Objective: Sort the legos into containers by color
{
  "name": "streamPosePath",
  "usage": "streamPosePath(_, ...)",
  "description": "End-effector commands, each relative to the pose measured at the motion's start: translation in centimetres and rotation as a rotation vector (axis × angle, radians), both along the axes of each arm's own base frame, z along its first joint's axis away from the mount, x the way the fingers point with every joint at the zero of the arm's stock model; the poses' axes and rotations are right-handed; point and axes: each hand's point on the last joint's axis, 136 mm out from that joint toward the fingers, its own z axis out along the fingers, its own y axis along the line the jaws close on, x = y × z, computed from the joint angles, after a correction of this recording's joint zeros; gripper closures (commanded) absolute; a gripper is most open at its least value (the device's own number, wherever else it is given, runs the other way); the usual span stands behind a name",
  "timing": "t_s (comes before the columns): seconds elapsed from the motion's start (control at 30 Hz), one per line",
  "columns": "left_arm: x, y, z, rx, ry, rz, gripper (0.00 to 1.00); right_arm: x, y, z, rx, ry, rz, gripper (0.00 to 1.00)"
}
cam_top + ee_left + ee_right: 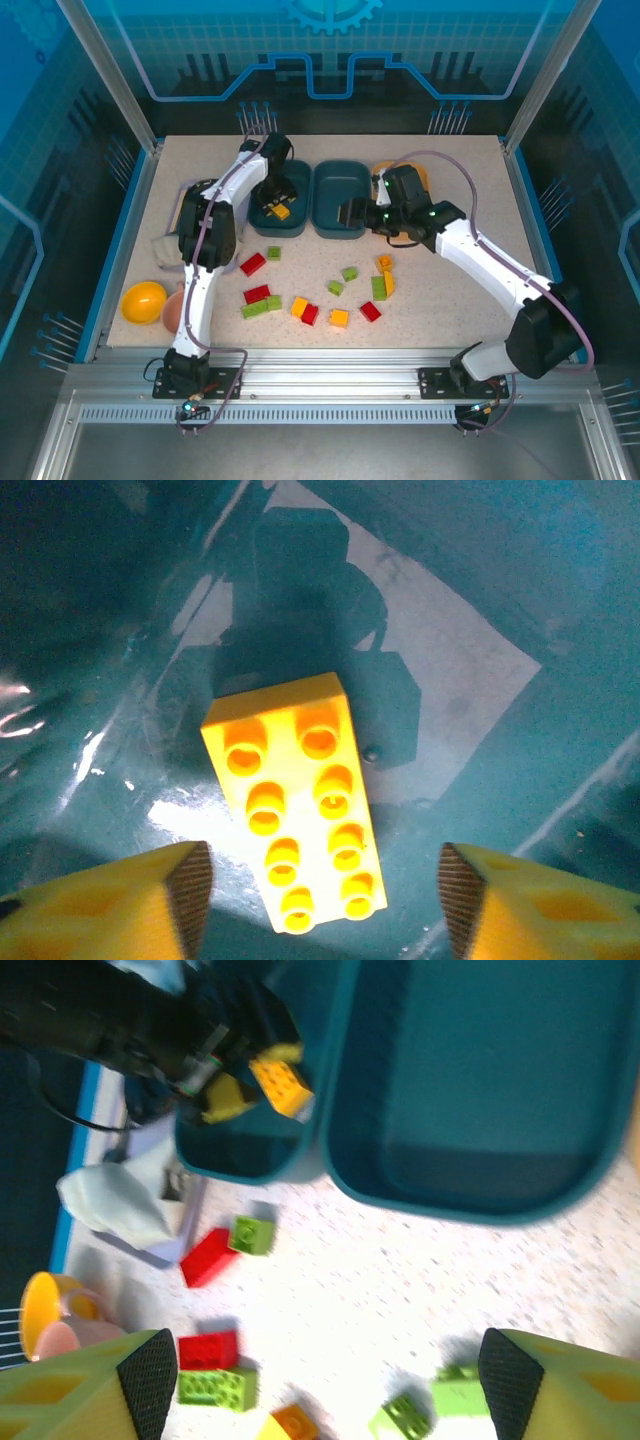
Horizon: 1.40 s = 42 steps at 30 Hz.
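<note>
Just now a yellow brick lies flat, studs up, on the floor of the left tray, the teal one at the far left of the row. The left gripper hangs right above it; in the left wrist view its jaws stand wide open, one finger on each side of the brick and clear of it, holding nothing. The right wrist view shows the same brick inside that tray.

Just beside it to the right sits the middle tray, also teal. The orange tray stands farther right, mostly behind the right arm.

The right gripper hovers at the near right corner of the middle tray, jaws spread wide and holding nothing.

On the table nearer the arms, loose bricks are scattered: red, green, red, green, orange, red, green and others.

A yellow bowl and a pink bowl sit at the table's near left edge
</note>
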Motion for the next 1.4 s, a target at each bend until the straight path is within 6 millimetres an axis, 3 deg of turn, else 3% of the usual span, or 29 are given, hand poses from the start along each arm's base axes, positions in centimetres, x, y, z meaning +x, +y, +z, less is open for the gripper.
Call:
streamPosePath(0.0, 0.3, -0.7, 4.8, -0.038, -0.079, -0.025, 0.29, -2.4, -1.8, -0.7, -0.096, 0.039, -0.051, 0.2)
streamPosePath(0.2, -1.3, -2.3, 14.0, -0.067, -0.268, -0.073, 0.21, -5.8, -2.0, -3.6, -0.219, 0.172, -0.091, 0.3)
streamPosePath(0.27, -3.1, -4.0, 17.0, -0.089, -0.346, -0.147, 0.18, -6.5, -1.6, -4.8, -0.237, 0.23, -0.129, 0.35)
streamPosePath(0.37, -7.5, -6.4, 19.4, -0.111, -0.43, -0.275, 0.12, -7.1, -0.6, -7.0, -0.232, 0.317, -0.211, 0.4)
streamPosePath(0.47, -12.8, -7.7, 19.8, -0.163, -0.479, -0.355, 0.09, -7.6, 0.2, -9.9, -0.189, 0.431, -0.309, 0.41)
streamPosePath(0.6, -19.6, -7.1, 18.9, -0.221, -0.502, -0.393, 0.07, -6.9, 1.2, -12.4, -0.131, 0.503, -0.405, 0.38)
streamPosePath(0.7, -23.5, -6.0, 18.5, -0.26, -0.514, -0.393, 0.06, -6.1, 1.6, -13.1, -0.125, 0.527, -0.459, 0.35)
streamPosePath(0.8, -26.0, -5.1, 17.9, -0.29, -0.523, -0.391, 0.06, -5.7, 2.0, -14.2, -0.121, 0.563, -0.5, 0.36)
streamPosePath(1.0, -28.1, -3.9, 18.1, -0.326, -0.577, -0.387, 0.06, -4.6, 1.7, -16.3, -0.109, 0.577, -0.579, 0.41)
streamPosePath(1.23, -28.6, -3.7, 18.1, -0.328, -0.567, -0.391, 0.06, -3.9, 2.1, -17.6, -0.103, 0.599, -0.602, 0.45)
streamPosePath(1.37, -28.6, -3.8, 18.2, -0.331, -0.567, -0.396, 0.06, -4.0, 1.7, -18.5, -0.13, 0.614, -0.612, 0.53)
